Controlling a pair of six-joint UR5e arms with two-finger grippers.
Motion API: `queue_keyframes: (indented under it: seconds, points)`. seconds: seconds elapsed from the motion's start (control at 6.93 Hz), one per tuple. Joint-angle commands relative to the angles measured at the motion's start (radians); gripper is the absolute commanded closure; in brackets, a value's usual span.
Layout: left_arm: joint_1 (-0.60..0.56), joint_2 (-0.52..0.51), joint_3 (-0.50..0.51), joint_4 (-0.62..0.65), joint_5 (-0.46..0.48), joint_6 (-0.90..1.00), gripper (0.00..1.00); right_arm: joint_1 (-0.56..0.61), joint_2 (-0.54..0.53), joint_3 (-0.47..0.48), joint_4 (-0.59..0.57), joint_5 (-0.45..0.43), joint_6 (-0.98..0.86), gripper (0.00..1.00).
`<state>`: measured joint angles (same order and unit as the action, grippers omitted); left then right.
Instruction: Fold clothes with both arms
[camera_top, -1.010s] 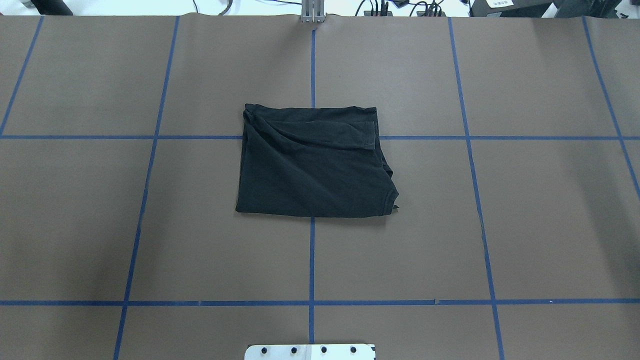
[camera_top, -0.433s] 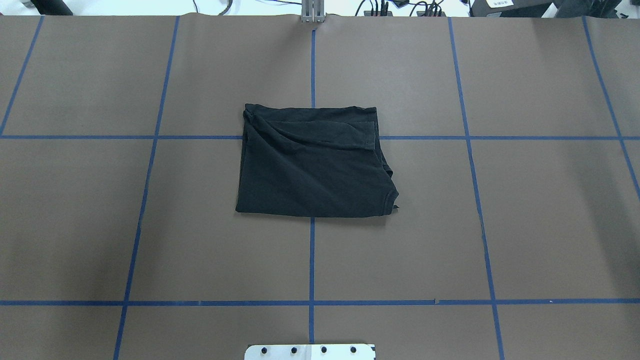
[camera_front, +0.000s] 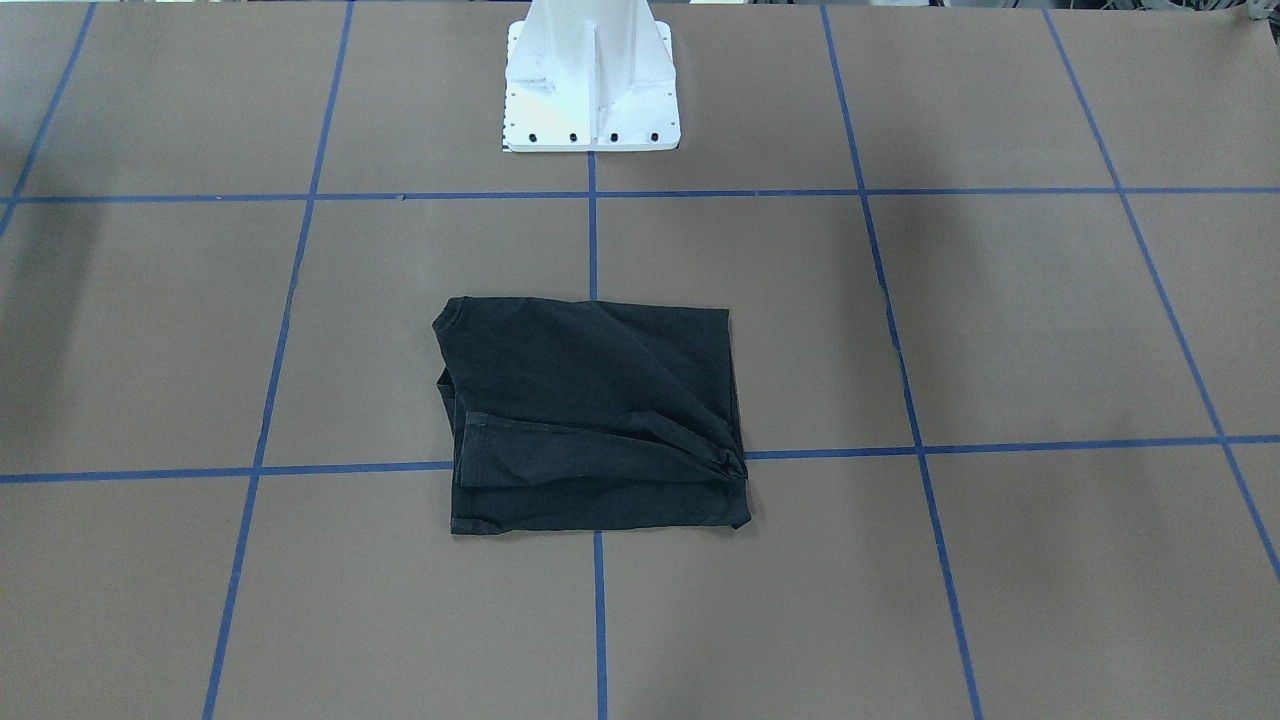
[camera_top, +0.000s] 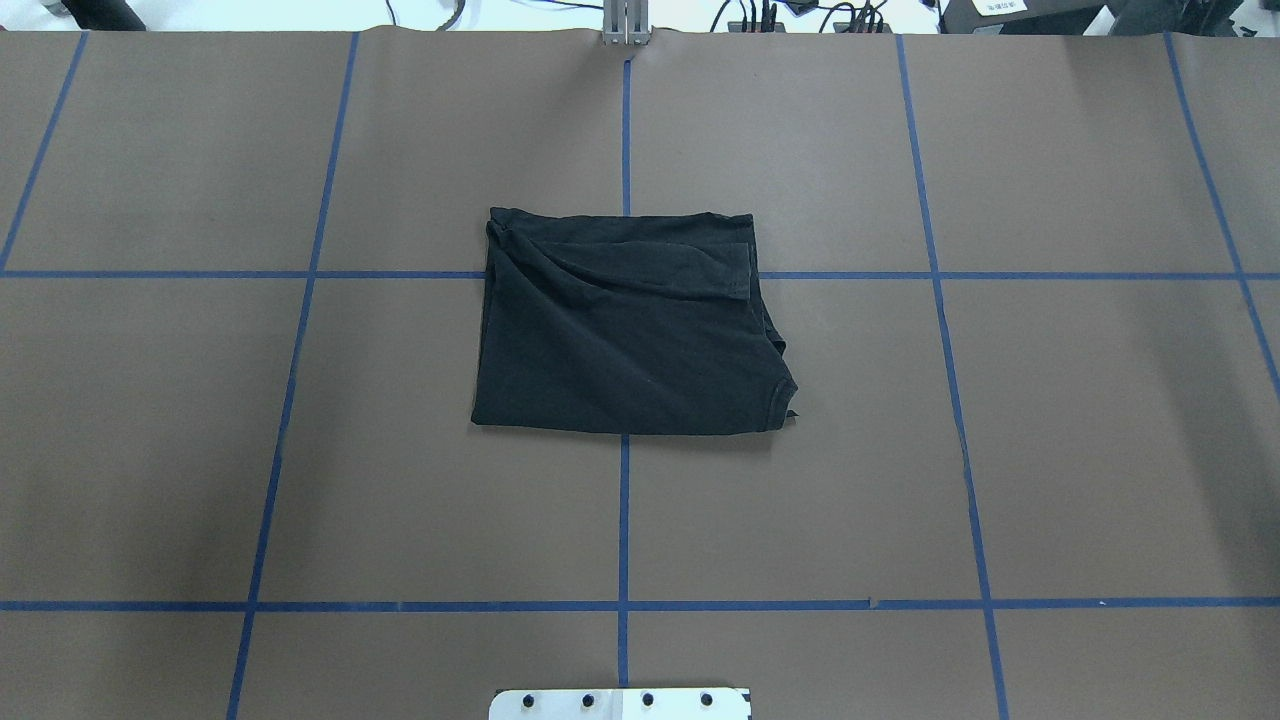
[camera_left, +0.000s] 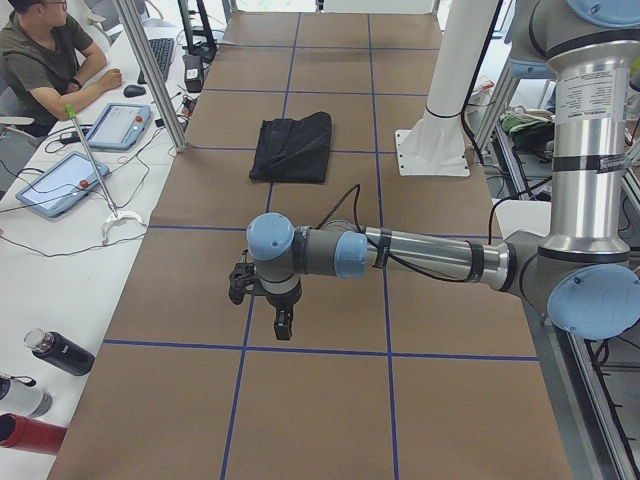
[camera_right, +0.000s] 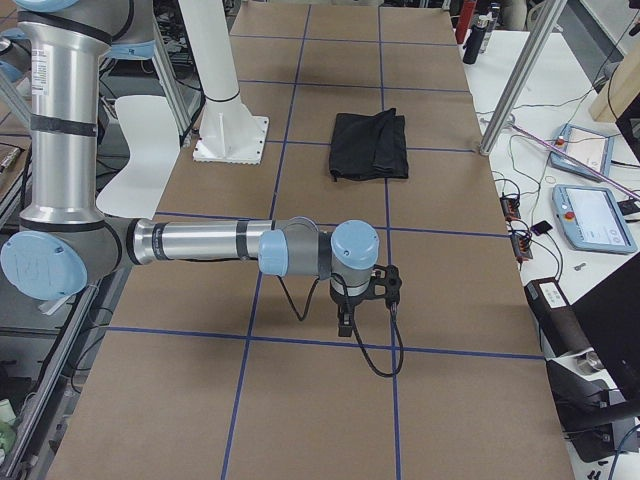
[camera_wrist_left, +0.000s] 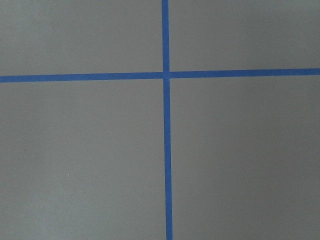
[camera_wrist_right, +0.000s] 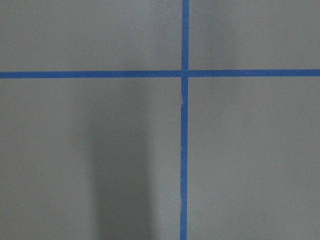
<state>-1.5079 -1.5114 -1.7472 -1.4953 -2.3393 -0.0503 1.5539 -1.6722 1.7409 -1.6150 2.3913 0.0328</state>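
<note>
Fingers first: left fingers and right fingers each hang over bare desk, well apart from the shirt. Open or closed: cannot tell.

Shirt lies at desk centre, a rough rectangle, plain black side up. Matte cotton, soft creases. Sleeve band along 12 o'clock edge, ribbed collar poking out at 4 o'clock.

Judged light, limp, grippy. Pinch stacked layers at 5 and 7 o'clock corners.

The left gripper and right gripper are showing only from the ends of the bench, so whether their fingers are parted cannot be told. The black T-shirt is hiding its lower layers. The overhead view's bottom edge is cutting off the white pedestal.
</note>
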Motion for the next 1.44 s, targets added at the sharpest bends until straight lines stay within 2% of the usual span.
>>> queue_keyframes:
  seconds: [0.0, 1.3]
  points:
    - [0.0, -0.001, 0.0, 0.0, 0.0, 0.001, 0.01, 0.0, 0.002, 0.0, 0.003, 0.0, -0.001, 0.0]
    - [0.002, -0.004, 0.015, 0.0, 0.0, 0.003, 0.01, 0.0, 0.006, 0.002, 0.006, 0.0, -0.001, 0.0]
